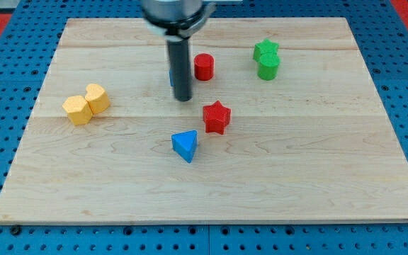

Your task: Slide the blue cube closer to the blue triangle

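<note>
1. Blue cube (171, 76): only a sliver shows, touching the rod's left side; my tip (183, 99) rests just below it; no fingers exist to open or close.
2. Blue triangle (185, 145) lies below the tip, beside the red star (217, 117).

blue cube (171, 76) mostly hidden behind rod; blue triangle (185, 145) lies below.

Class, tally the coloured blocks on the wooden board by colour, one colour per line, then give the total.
Yellow: 2, the yellow hexagon and yellow heart, touching.
Green: 2, the green star and green cylinder.
Red: 2, the red cylinder and red star.
Blue: 2, the blue triangle and the blue cube, mostly hidden behind my tip.
Total: 8
</note>
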Tool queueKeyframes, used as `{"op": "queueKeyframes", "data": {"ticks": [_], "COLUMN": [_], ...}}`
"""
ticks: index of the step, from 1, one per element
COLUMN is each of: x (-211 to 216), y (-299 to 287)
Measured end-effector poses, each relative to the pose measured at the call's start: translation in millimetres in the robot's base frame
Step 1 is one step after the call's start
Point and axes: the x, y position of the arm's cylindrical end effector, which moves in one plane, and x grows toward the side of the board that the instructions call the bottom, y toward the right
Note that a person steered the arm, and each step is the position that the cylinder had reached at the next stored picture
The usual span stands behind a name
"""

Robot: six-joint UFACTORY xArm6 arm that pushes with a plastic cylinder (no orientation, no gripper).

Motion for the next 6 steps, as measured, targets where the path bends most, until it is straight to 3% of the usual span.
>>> {"op": "queueKeyframes", "data": {"ticks": [1, 3, 5, 6], "x": [-28.0, -34.5, -90.1, -91.4], "y": [25.3, -43.0, -45.5, -75.6]}}
